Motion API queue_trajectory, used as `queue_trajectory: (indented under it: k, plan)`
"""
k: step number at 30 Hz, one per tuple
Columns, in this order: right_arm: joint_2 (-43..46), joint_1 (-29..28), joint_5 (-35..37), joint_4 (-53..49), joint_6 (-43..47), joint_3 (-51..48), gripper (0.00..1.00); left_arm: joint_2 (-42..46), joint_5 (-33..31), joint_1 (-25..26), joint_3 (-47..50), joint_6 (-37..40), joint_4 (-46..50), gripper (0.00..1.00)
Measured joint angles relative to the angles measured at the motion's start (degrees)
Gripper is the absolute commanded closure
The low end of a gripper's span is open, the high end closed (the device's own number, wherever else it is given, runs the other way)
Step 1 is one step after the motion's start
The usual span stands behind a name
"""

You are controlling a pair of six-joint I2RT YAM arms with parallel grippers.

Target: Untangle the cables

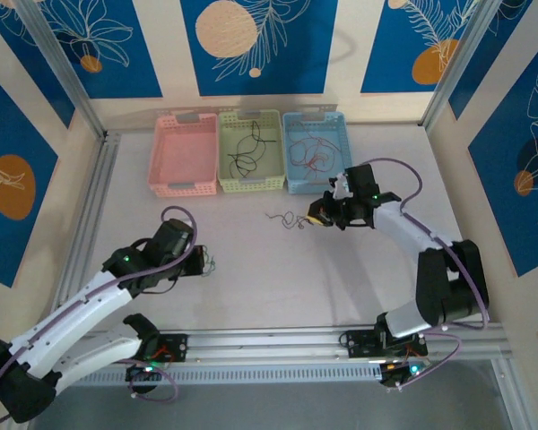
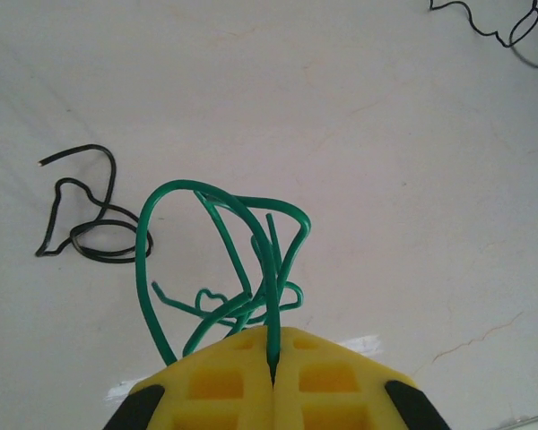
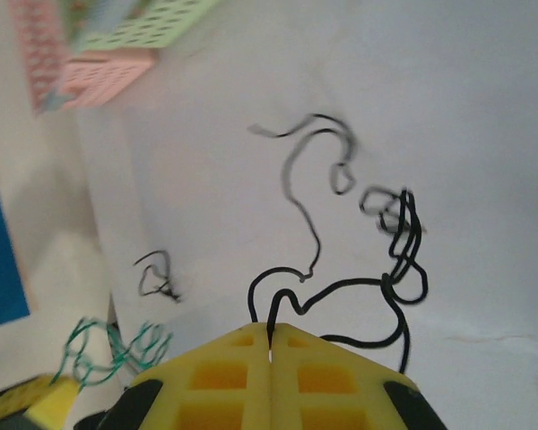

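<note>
**Spotter:** Which arm do you lead with?

**Operator:** The left, I think. My left gripper point(image 2: 272, 337) is pressed together on the green cable point(image 2: 217, 210), pinching one strand right at the tips. The rest fans out ahead of it in tall loops that lean to its left.

**Spotter:** Is anything in the way?

**Operator:** A loose black strand point(image 2: 88, 242) lies flat on the counter point(image 2: 359, 134), ahead and left of that gripper. The outermost green loop comes down right at its coil. I cannot tell whether it is threaded through or just lying beside it.

**Spotter:** And the right?

**Operator:** My right gripper point(image 3: 271, 328) is clamped on a black cable point(image 3: 403, 260). It curls away ahead and to that gripper's right, well apart from the green. So I'd draw the green away rightward, off the loose strand.
</note>
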State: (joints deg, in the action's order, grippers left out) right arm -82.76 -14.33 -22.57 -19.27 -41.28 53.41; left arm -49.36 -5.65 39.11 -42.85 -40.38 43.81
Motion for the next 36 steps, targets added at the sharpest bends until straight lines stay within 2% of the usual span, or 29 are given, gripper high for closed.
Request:
queue_trajectory:
  k: [9,11,12,14,19,25,33,36]
  plan:
    - [10.93,-4.5,-2.97,2.12,3.52,3.58,1.0,-1.14,3.06,-0.02,0.72,0.46,-3.85,1.0]
    - [11.37,-5.35,-3.13,2.29,3.91,3.98,1.0,-2.56,4.22,-0.04,0.72,0.5,-5.18,0.94]
    - [11.34,-5.66,-3.17,2.36,4.04,4.0,1.0,-3.39,4.74,-0.07,0.72,0.52,-5.75,0.88]
    - [11.15,-6.29,-3.15,2.32,4.07,3.98,1.0,-5.2,5.95,-0.07,0.72,0.55,-6.88,0.67]
    - [10.21,-7.45,-3.15,2.32,3.56,3.98,1.0,-8.33,8.68,-0.13,0.35,2.05,-8.98,0.42]
    - [8.98,-8.17,-3.34,2.36,0.55,4.02,1.0,-9.57,13.62,-0.11,-4.0,4.98,-13.18,0.33]
    - [6.97,-9.31,-5.31,1.68,-3.93,7.72,1.0,-13.99,18.8,0.13,-5.79,12.59,-28.61,0.24]
    - [6.78,-9.35,-6.32,1.27,-5.35,9.01,1.0,-15.52,19.89,0.13,-5.79,16.33,-34.8,0.24]
